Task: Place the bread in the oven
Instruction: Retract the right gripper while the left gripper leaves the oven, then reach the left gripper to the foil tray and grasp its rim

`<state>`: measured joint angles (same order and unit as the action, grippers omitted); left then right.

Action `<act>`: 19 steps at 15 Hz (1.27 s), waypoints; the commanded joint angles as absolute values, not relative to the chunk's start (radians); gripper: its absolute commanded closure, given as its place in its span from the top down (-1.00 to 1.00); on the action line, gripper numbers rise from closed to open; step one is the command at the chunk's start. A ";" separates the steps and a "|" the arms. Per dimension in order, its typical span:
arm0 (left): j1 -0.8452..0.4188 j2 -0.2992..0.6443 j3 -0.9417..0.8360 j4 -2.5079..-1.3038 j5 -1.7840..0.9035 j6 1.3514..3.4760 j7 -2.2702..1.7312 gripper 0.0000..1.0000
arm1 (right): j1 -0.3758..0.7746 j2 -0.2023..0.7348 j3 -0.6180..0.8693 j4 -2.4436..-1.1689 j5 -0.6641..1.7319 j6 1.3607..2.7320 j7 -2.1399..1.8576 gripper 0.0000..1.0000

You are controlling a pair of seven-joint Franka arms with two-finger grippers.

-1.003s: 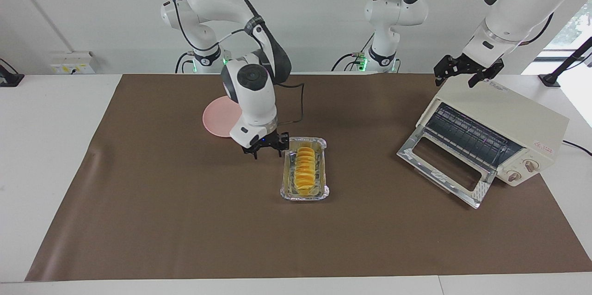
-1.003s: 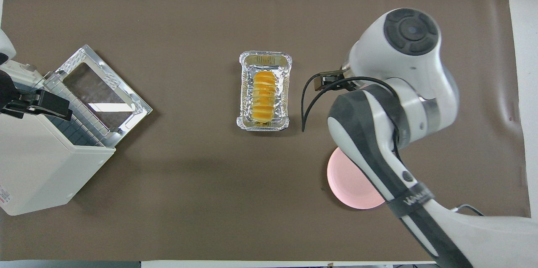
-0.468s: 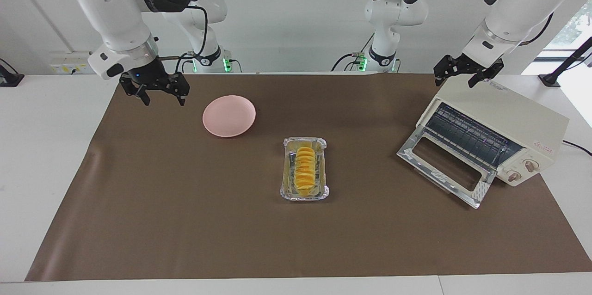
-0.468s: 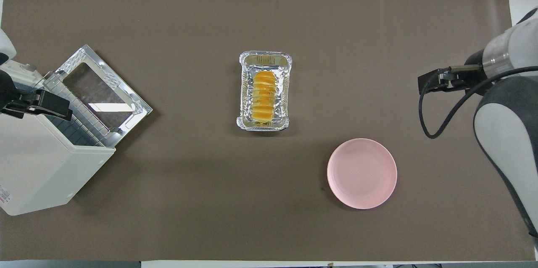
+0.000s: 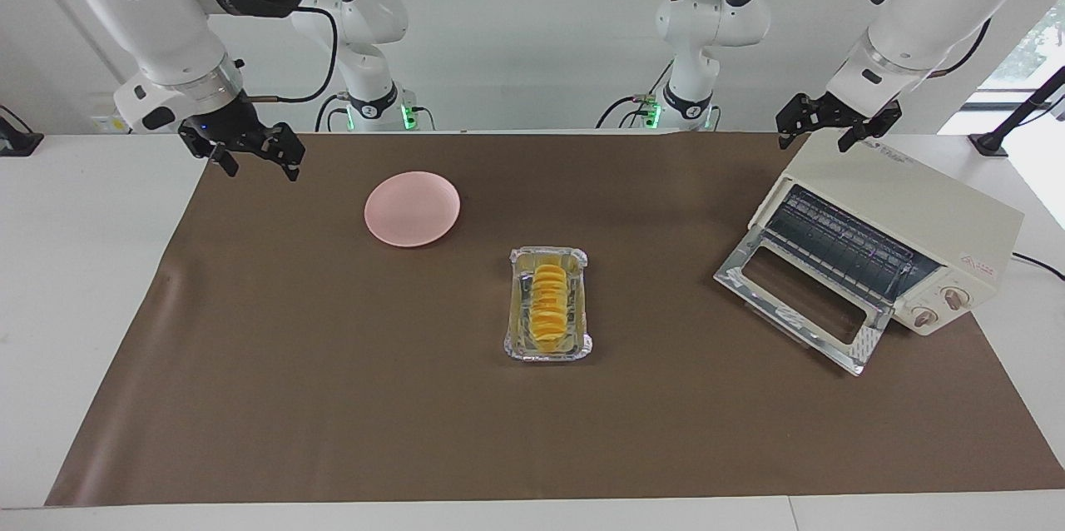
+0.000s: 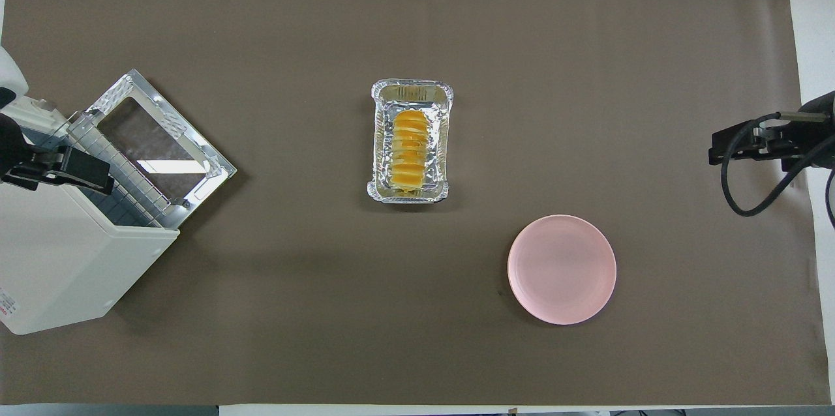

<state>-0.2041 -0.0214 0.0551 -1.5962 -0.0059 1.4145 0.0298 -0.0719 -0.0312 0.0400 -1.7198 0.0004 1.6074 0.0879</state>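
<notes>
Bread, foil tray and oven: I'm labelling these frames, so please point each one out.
bread (image 6: 408, 150), overhead view, middle of its ridged top.
foil tray (image 6: 412, 90), overhead view, its rim farthest from the robots.
oven (image 5: 919, 202), facing view, its cream top panel.

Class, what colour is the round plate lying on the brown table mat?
The round plate is plain pale pink, clearest in the overhead view.

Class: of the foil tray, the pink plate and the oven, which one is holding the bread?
The foil tray: the bread lies inside it. The pink plate and open oven hold none.
</notes>
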 commanded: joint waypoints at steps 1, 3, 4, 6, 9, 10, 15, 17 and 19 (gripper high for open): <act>-0.346 -0.049 0.051 -1.631 -0.017 1.463 -0.108 1.00 | -0.083 -0.052 0.051 -1.738 -0.011 1.612 0.074 1.00; -0.408 -0.037 0.049 -1.625 -0.029 1.486 -0.138 1.00 | -0.083 -0.040 0.052 -1.724 0.000 1.602 0.075 1.00; -0.429 -0.017 0.049 -1.605 -0.066 1.496 -0.159 1.00 | -0.084 -0.035 0.052 -1.712 0.006 1.598 0.075 1.00; -0.460 0.038 0.049 -1.568 -0.126 1.526 -0.182 1.00 | -0.084 -0.014 0.052 -1.677 0.006 1.572 0.075 1.00; -0.583 0.148 0.051 -1.490 -0.129 1.542 -0.328 1.00 | -0.083 -0.020 0.052 -1.686 0.003 1.569 0.074 1.00; -0.606 0.214 0.051 -1.432 -0.130 1.542 -0.371 1.00 | -0.083 -0.020 0.052 -1.687 0.003 1.569 0.075 1.00; -0.655 0.360 0.052 -1.333 -0.141 1.626 -0.480 1.00 | -0.083 -0.021 0.051 -1.692 -0.009 1.586 0.071 1.00; -0.667 0.443 0.052 -1.252 -0.146 1.681 -0.536 1.00 | -0.083 -0.023 0.051 -1.694 -0.011 1.598 0.069 1.00; -0.676 0.526 0.054 -1.169 -0.147 1.725 -0.583 1.00 | -0.086 -0.023 0.051 -1.695 -0.011 1.603 0.049 1.00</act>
